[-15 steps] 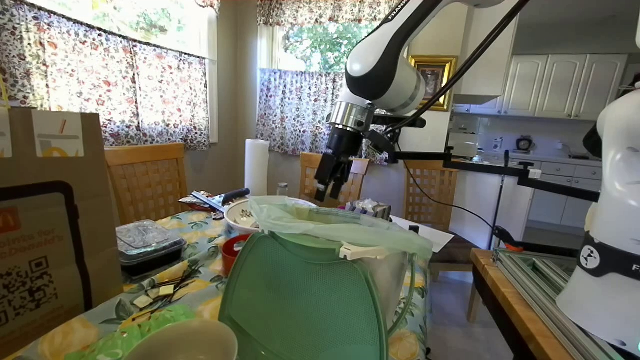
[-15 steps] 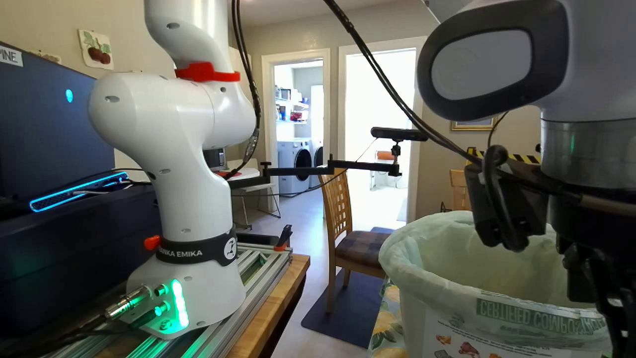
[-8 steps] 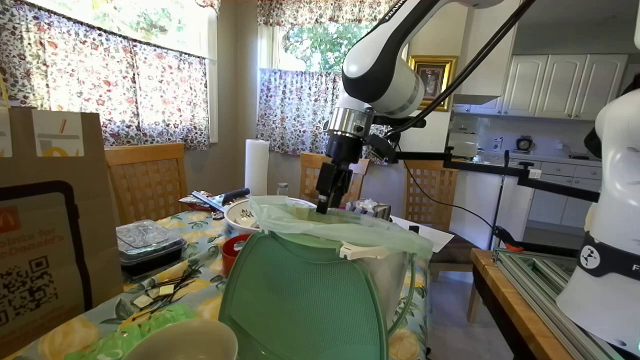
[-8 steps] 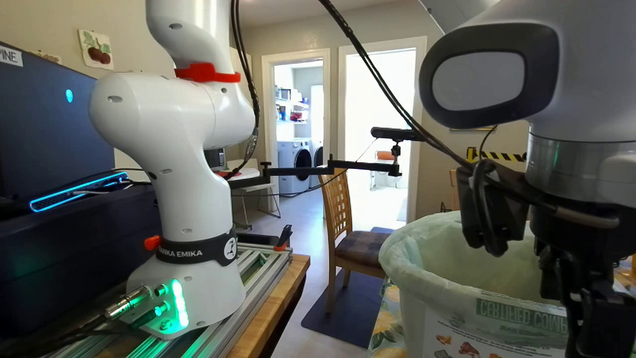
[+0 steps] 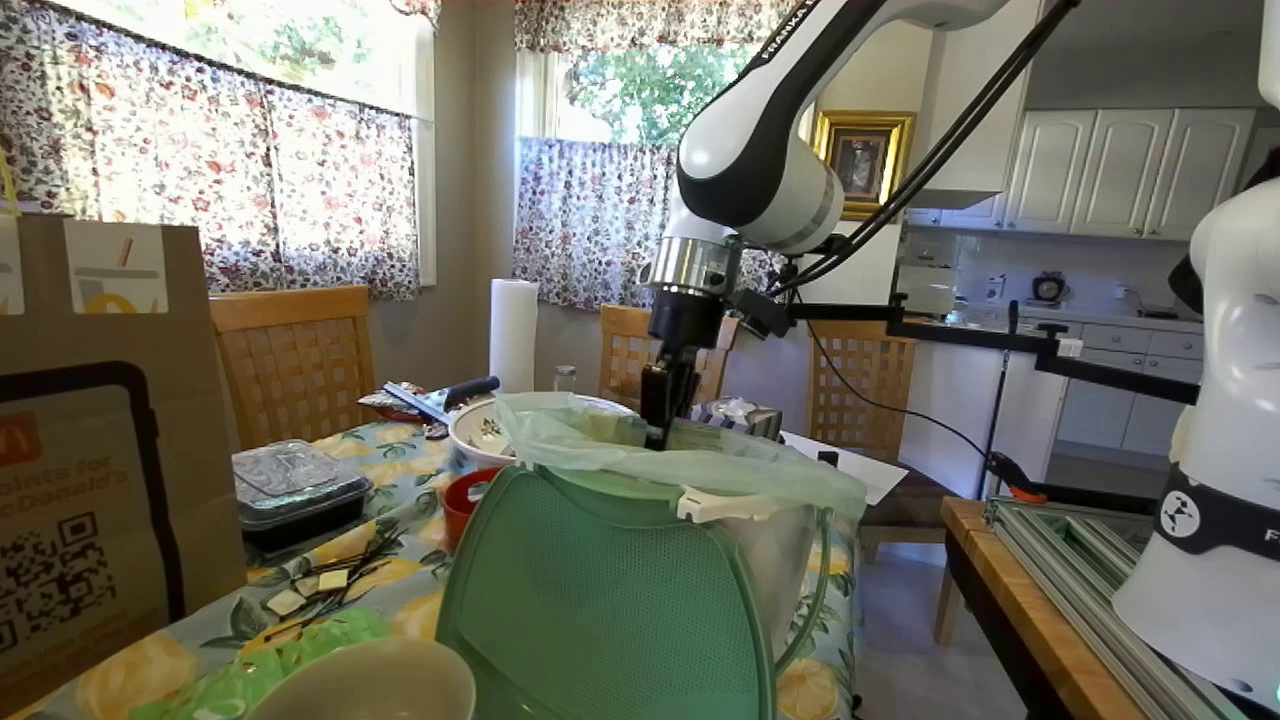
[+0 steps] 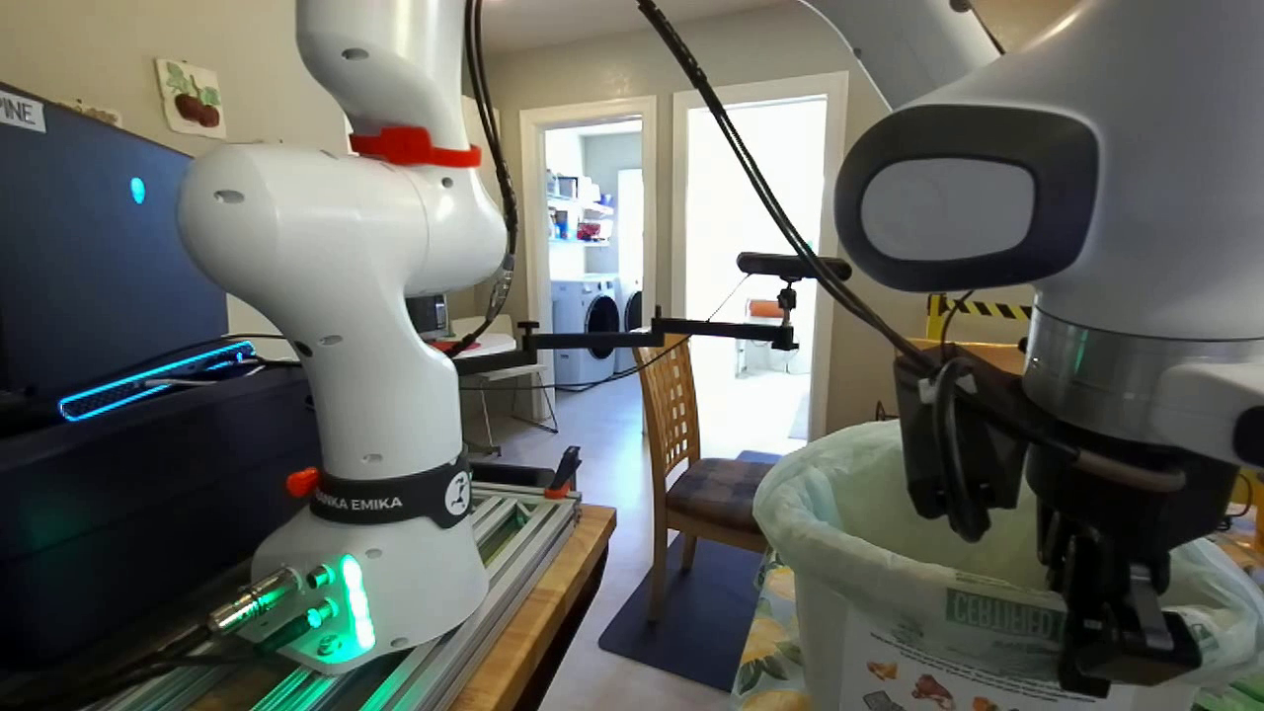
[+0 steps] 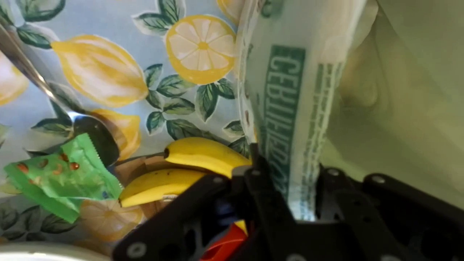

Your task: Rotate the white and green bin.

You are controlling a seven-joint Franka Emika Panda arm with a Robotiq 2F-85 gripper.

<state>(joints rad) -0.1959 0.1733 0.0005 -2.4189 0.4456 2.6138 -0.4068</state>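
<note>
The white and green bin stands on the flowered tablecloth, its green panel [image 5: 610,590] facing the camera in an exterior view. Its white body [image 6: 829,632] and whitish-green liner [image 6: 869,563] show in an exterior view too. From above, my gripper [image 7: 288,172] straddles the lined rim [image 7: 290,101]: one finger outside the wall, one inside the liner. The jaws are drawn in close on both sides of that rim and look shut on it. In an exterior view the gripper [image 6: 1126,657] reaches over the printed side; the inner fingertip's contact is hidden.
Bananas [image 7: 206,156], a green snack packet [image 7: 65,174] and a spoon [image 7: 65,105] lie beside the bin's outer wall. Around it stand a red cup [image 5: 462,515], a patterned bowl [image 5: 470,432], a small white bowl [image 5: 370,680], a lidded container [image 5: 300,490] and a paper bag [image 5: 110,340].
My gripper has come down onto the bin's rim, and its jaws have closed from wide apart. The liner edge and panel have shifted very slightly.
</note>
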